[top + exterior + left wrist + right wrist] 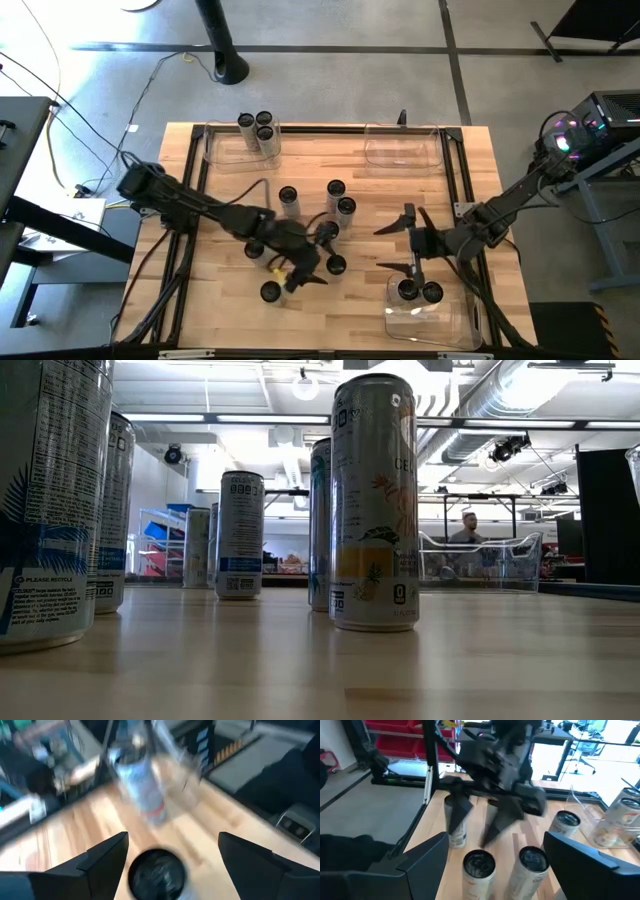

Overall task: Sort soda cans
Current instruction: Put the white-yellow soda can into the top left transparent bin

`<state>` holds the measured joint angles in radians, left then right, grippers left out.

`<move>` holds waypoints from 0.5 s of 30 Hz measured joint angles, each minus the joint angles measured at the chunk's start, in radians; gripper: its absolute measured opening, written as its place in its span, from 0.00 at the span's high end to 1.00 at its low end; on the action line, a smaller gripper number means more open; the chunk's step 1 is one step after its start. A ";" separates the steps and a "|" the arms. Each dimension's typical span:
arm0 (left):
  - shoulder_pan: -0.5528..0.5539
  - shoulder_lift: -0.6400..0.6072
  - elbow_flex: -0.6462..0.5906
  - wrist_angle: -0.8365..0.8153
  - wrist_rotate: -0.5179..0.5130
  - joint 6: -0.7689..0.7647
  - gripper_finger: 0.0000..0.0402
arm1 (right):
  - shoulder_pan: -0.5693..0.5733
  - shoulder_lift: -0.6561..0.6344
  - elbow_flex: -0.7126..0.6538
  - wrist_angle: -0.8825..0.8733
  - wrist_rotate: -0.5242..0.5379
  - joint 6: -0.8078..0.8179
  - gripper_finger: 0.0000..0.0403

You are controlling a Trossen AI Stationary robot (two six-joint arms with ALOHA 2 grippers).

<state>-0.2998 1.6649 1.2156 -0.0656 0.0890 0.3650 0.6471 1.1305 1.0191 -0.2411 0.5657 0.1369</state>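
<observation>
Soda cans with dark tops and pale sides stand upright on the wooden table (pixel 230 320). Several are loose near the middle, among them can (pixel 288 198), can (pixel 346 208) and can (pixel 270 291). Three stand in the far-left clear bin (pixel 225 150), and two in the near-right clear bin (pixel 445 322). My left gripper (pixel 305 275) is open over the near-middle cans. In its wrist view a can top (pixel 156 875) shows low between the open fingers (pixel 107 852), apart from them. My right gripper (pixel 403 245) is open at the right, facing the can (pixel 479 865) and the can (pixel 534 860).
An empty clear bin (pixel 405 150) sits at the far right of the table. Black frame rails (pixel 190 200) run along the table's sides. In the low view cans (pixel 373 500) stand close by, and a person (pixel 470 530) shows in the room behind.
</observation>
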 joint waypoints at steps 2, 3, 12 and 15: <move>0.008 0.041 0.043 -0.049 -0.003 -0.006 0.22 | 0.006 0.011 0.000 -0.005 0.000 0.003 0.20; 0.010 0.058 0.056 -0.055 -0.008 -0.010 0.22 | 0.011 0.017 0.000 -0.008 0.000 0.004 0.20; 0.008 0.125 0.082 -0.101 -0.100 -0.045 0.21 | 0.015 0.032 -0.001 -0.014 0.001 0.016 0.20; 0.007 0.124 0.082 -0.099 -0.116 -0.065 0.21 | 0.015 0.032 -0.001 -0.014 0.000 0.014 0.20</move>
<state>-0.2928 1.7885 1.2980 -0.1647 -0.0265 0.2999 0.6621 1.1622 1.0180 -0.2550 0.5661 0.1507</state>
